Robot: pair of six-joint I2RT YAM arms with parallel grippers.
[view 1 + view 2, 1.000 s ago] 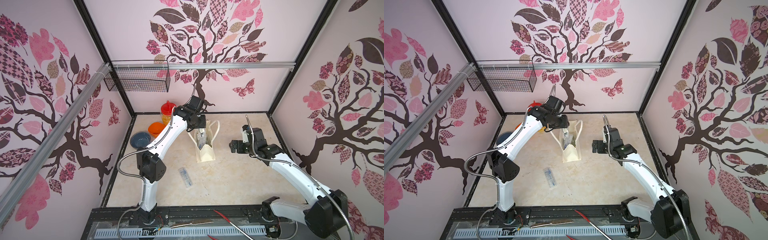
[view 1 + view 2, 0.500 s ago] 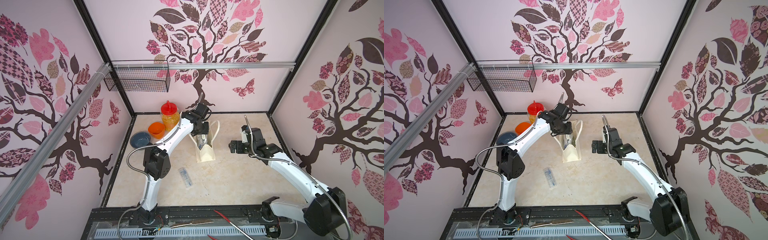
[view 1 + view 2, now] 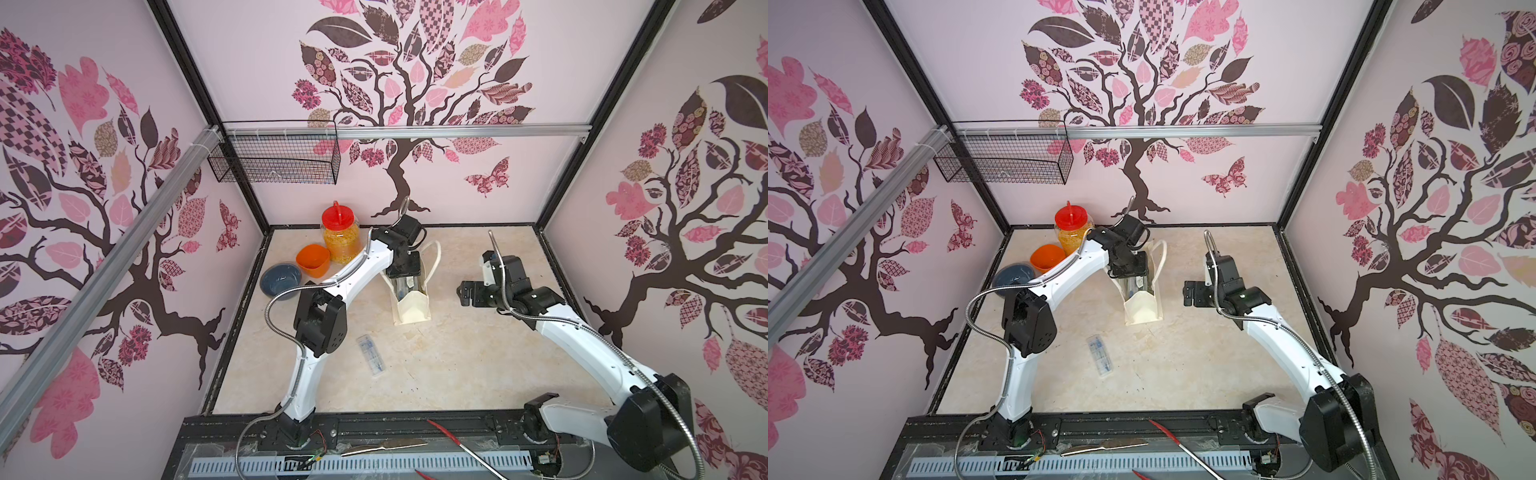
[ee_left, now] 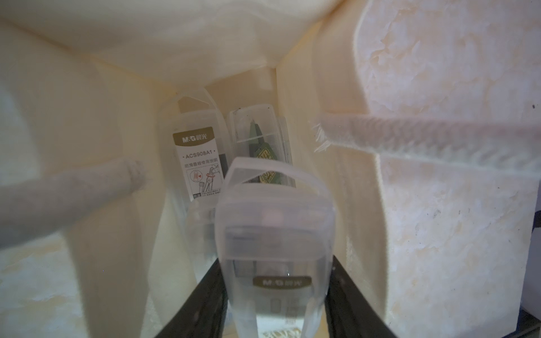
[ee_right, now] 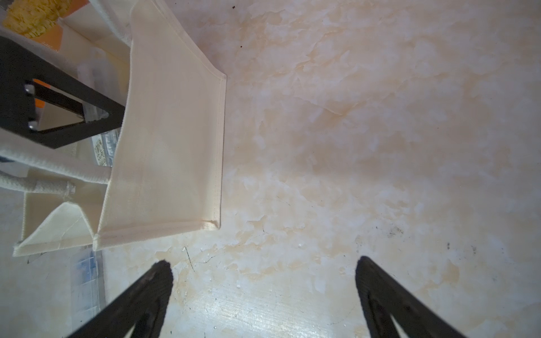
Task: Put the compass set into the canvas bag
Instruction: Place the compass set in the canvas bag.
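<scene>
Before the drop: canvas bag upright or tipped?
Upright: in both top views the canvas bag stands on its base, mouth open upward, left gripper poised in its mouth.

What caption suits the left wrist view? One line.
Left gripper holding clear plastic compass case inside cream canvas bag, above two similar cases.
</scene>
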